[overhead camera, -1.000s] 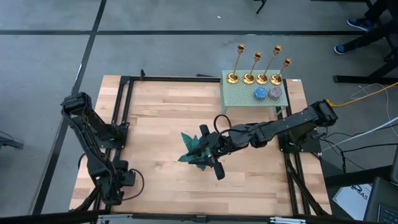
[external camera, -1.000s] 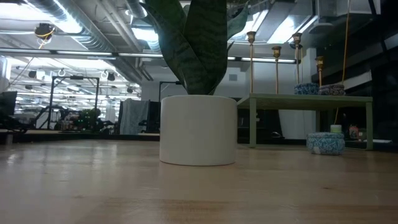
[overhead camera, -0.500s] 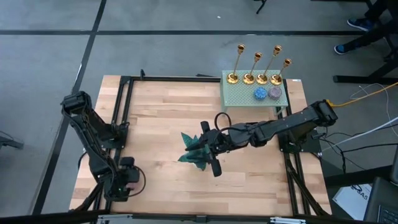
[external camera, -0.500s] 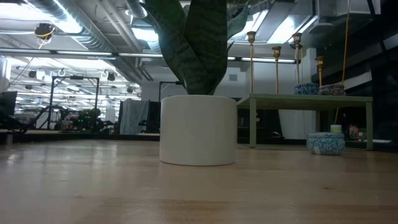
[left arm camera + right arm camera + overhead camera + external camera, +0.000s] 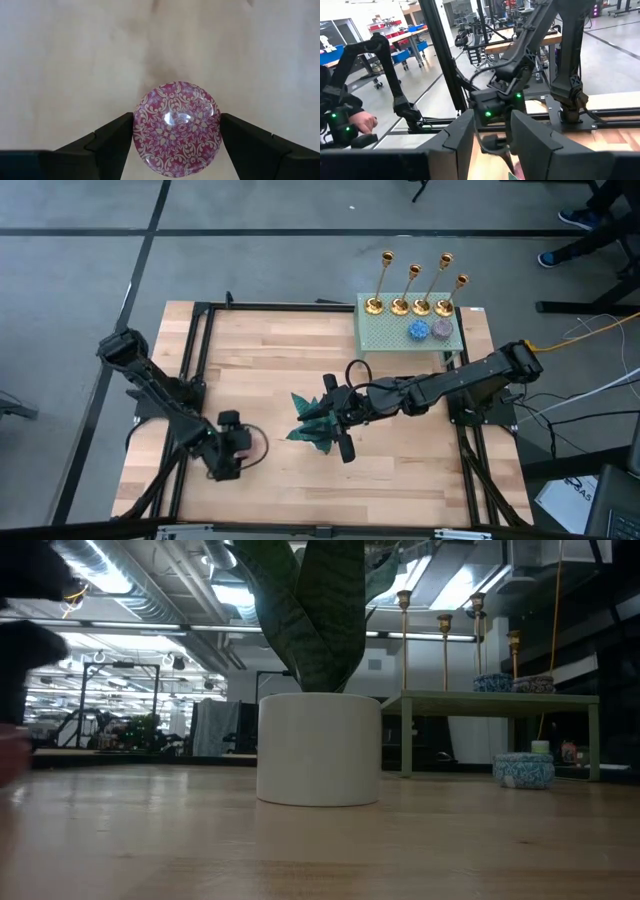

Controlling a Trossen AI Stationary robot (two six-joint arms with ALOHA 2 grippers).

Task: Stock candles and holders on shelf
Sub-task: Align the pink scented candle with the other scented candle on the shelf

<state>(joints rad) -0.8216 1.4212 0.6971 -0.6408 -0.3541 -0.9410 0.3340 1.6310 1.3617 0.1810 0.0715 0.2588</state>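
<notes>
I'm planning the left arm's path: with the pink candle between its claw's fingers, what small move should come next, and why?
Probably lift the pink candle a little in the left claw, then head for the shelf. Its fingers flank the candle over bare tabletop, and the right claw sits at the teal plant across the way.

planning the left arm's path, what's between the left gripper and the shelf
In the high view, the plant and the right gripper at it lie between the left gripper and the shelf. The rest is bare table.
</notes>
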